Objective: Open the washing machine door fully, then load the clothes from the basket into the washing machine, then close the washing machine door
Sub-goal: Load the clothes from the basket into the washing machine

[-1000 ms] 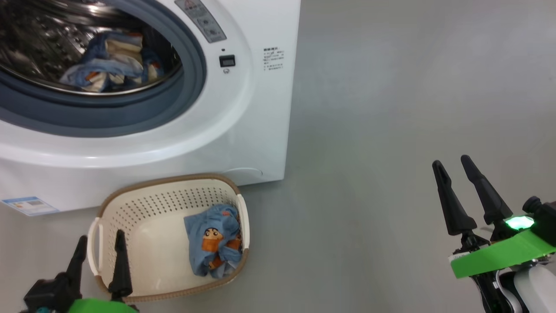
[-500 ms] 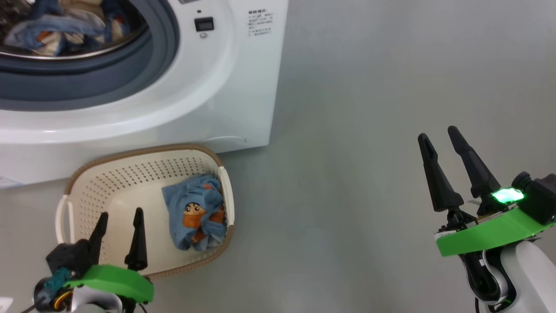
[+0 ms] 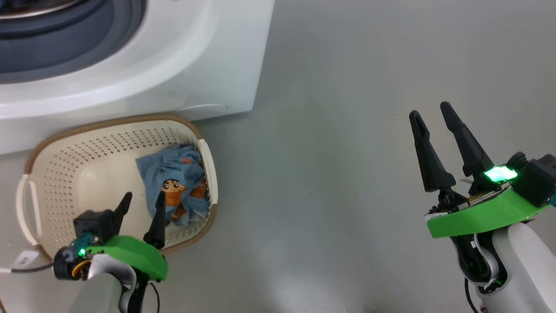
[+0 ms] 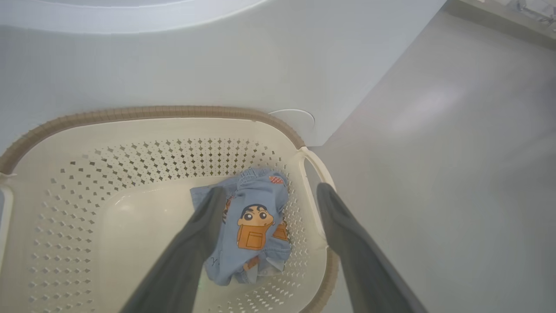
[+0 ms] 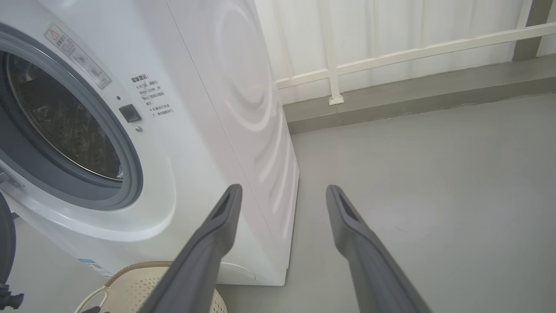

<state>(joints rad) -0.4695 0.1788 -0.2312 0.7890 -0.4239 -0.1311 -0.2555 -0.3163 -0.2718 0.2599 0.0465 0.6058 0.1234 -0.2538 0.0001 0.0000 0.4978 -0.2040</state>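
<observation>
head / washing machine: white front of the washing machine (image 3: 182,65) fills the top left, with its grey gasket (image 3: 65,56) at the top edge.
head / basket: cream perforated basket (image 3: 108,124) with a brown rim sits on the grey floor (image 3: 347,130), just in front of the machine's lower front.
head / clothes: one light-blue clothes bundle (image 3: 173,187) with an orange cartoon face lies inside the basket, against the wall on the view's right.
head / left tool: left tool (image 3: 144,194) is over the basket's near side, fingers apart, tips toward the bundle, nothing clamped.
head / right tool: right tool (image 3: 430,109) is well apart from machine and basket, over bare floor, fingers apart, empty.
left wrist / tool: the two dark fingers (image 4: 195,243) are spread wide. One overlaps the bundle's edge in the view, the other lies over the side handle (image 4: 319,167).
left wrist / clothes: the bundle sits between the fingers in the view, face print up, on the basket bottom.
left wrist / machine: its white front panel is right behind the basket's far rim.
right wrist / tool: fingers apart, nothing between them, pointing past the machine's front corner.
right wrist / machine: the opening is uncovered, and the steel drum (image 5: 65,121) shows inside the gasket ring.
right wrist / door: dark curved edge (image 5: 5,243) at the far left, possibly the washing machine door. Too little shows to be sure.
right wrist / basket: its rim peeks in at the bottom edge, below the machine.
right wrist / background: white railing (image 5: 391,56) stands behind the floor.
</observation>
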